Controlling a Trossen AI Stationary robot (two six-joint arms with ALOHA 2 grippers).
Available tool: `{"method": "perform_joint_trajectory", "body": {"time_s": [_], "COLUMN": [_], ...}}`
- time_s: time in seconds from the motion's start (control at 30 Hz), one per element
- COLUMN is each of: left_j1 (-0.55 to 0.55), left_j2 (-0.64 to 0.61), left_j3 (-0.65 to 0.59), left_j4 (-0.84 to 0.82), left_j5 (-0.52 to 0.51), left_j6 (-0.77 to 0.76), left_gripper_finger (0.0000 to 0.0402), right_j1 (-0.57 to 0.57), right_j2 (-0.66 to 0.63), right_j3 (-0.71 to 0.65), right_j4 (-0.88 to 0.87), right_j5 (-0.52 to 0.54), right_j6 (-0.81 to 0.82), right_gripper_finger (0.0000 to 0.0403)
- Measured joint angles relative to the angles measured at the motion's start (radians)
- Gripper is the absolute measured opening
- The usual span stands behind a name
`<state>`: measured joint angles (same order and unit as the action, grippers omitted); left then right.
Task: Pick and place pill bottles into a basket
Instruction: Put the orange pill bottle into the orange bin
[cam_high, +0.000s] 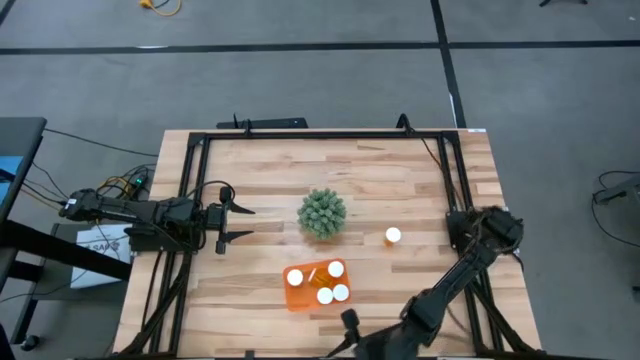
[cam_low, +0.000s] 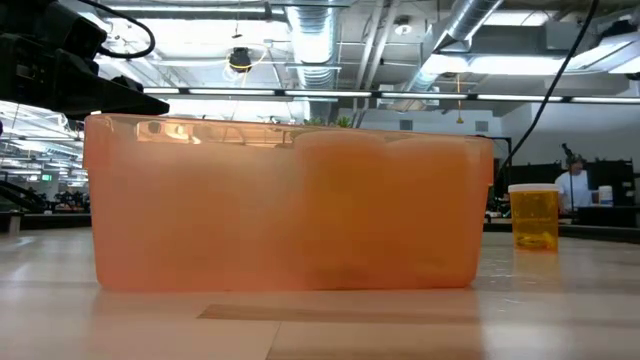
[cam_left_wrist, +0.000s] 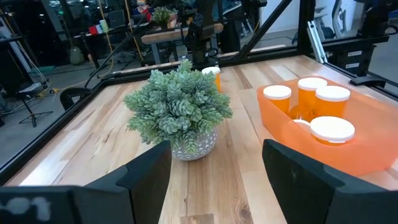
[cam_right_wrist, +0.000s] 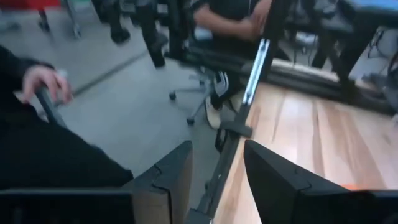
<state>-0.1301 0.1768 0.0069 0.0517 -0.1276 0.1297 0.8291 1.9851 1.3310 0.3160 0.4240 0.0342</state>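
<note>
The orange basket (cam_high: 316, 284) sits near the table's near edge, in front of the green plant (cam_high: 322, 213). It holds several orange pill bottles with white caps (cam_left_wrist: 331, 127). One more pill bottle (cam_high: 393, 236) stands upright on its base on the table, to the right of the plant; it also shows in the low view (cam_low: 533, 215). My left gripper (cam_high: 238, 222) is open and empty at the table's left, pointing toward the plant (cam_left_wrist: 180, 112). My right gripper (cam_right_wrist: 217, 180) is open and empty at the table's near edge (cam_high: 348, 325), close to the basket's near right corner.
A dark metal frame (cam_high: 190, 150) runs around the table's edges. The basket fills most of the low view (cam_low: 290, 205). Beyond the near edge, the right wrist view shows floor, chairs and a seated person's hand (cam_right_wrist: 43, 78).
</note>
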Motion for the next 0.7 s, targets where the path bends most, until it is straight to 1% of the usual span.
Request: {"method": "perform_joint_trajectory", "body": {"time_s": [0.1, 0.17, 0.23, 0.3, 0.5, 0.6, 0.7], "left_j1": [0.0, 0.0, 0.0, 0.0, 0.0, 0.0, 0.0], "left_j2": [0.0, 0.0, 0.0, 0.0, 0.0, 0.0, 0.0], "left_j3": [0.0, 0.0, 0.0, 0.0, 0.0, 0.0, 0.0], "left_j4": [0.0, 0.0, 0.0, 0.0, 0.0, 0.0, 0.0], "left_j5": [0.0, 0.0, 0.0, 0.0, 0.0, 0.0, 0.0], "left_j6": [0.005, 0.001, 0.001, 0.005, 0.005, 0.002, 0.001], "left_gripper_finger": [0.0242, 0.0242, 0.0242, 0.0242, 0.0242, 0.0242, 0.0242], "right_j1": [-0.003, -0.007, -0.008, -0.007, -0.022, -0.051, -0.091], "right_j2": [-0.082, -0.129, -0.18, -0.23, -0.373, -0.411, -0.421], "right_j3": [-0.152, -0.256, -0.337, -0.395, -0.524, -0.584, -0.631], "right_j4": [0.171, 0.318, 0.417, 0.442, 0.443, 0.443, 0.462], "right_j5": [0.0, -0.003, -0.001, 0.009, 0.095, 0.107, 0.101], "right_j6": [-0.014, -0.051, -0.098, -0.127, -0.162, -0.137, -0.116], "right_gripper_finger": [0.0137, 0.0137, 0.0137, 0.0137, 0.0139, 0.0137, 0.0138]}}
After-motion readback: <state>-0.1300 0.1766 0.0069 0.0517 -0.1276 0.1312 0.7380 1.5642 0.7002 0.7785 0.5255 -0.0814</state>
